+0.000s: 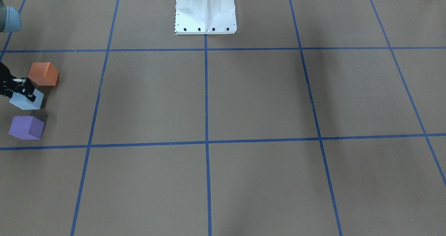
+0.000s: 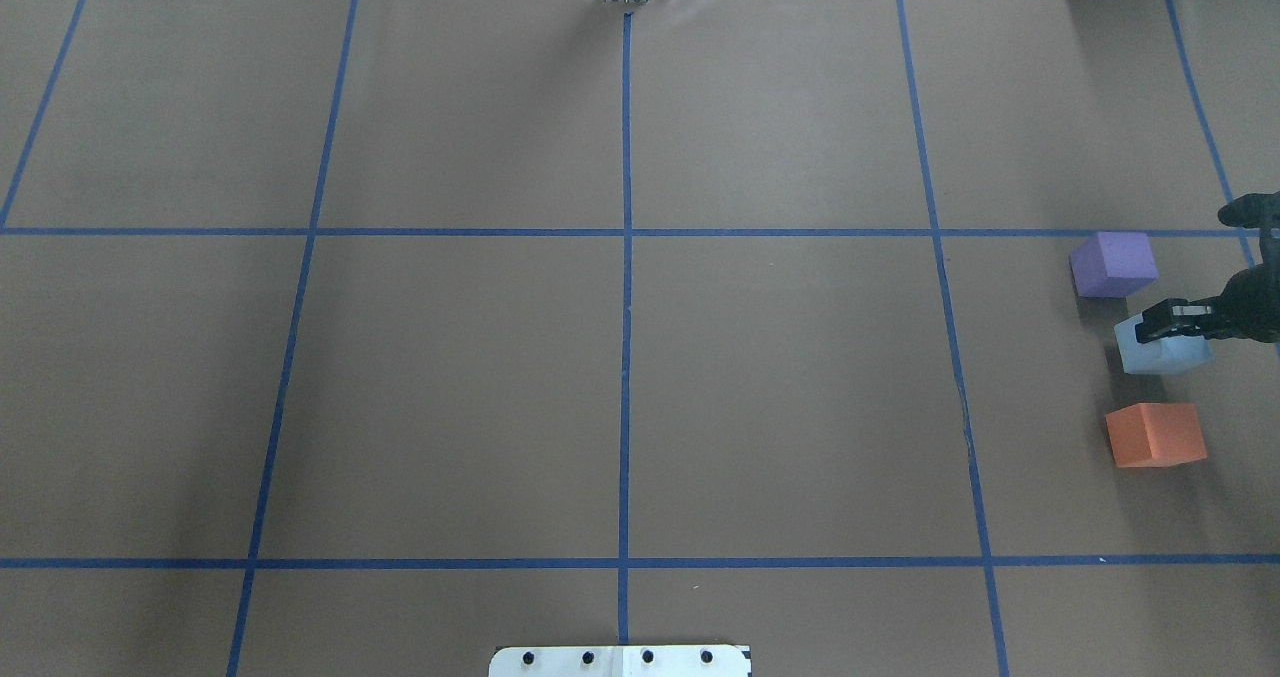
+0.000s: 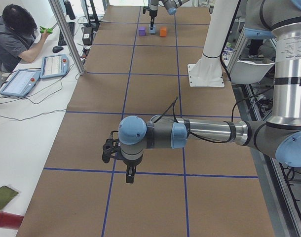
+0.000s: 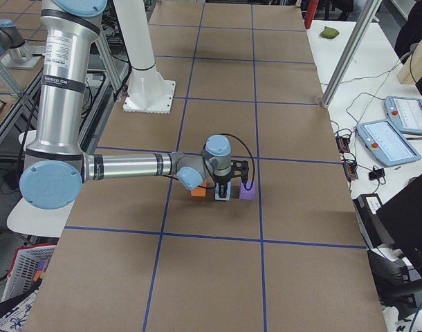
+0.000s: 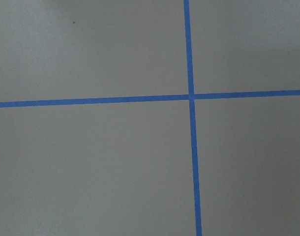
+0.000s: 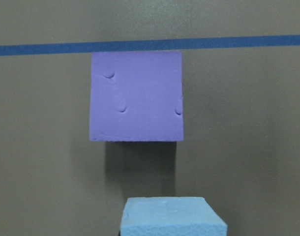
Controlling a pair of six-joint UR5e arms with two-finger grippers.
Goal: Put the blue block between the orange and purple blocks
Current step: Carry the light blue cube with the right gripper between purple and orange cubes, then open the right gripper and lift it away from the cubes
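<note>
The light blue block (image 2: 1160,352) stands between the purple block (image 2: 1113,263) and the orange block (image 2: 1156,434) at the table's right side. The three form a short row, also in the front view: orange (image 1: 43,74), blue (image 1: 25,101), purple (image 1: 26,127). My right gripper (image 2: 1152,325) reaches down onto the blue block and is opening on it; the block sits at table level. The right wrist view shows the purple block (image 6: 136,97) ahead and the blue block (image 6: 172,216) at the bottom edge. My left gripper (image 3: 129,177) hangs over bare table far away; I cannot tell its state.
The brown table paper carries a grid of blue tape lines (image 2: 627,257). The white robot base (image 1: 205,11) stands at the near middle edge. An operator (image 3: 17,34) sits at a side desk with tablets. The gaps between blocks are narrow.
</note>
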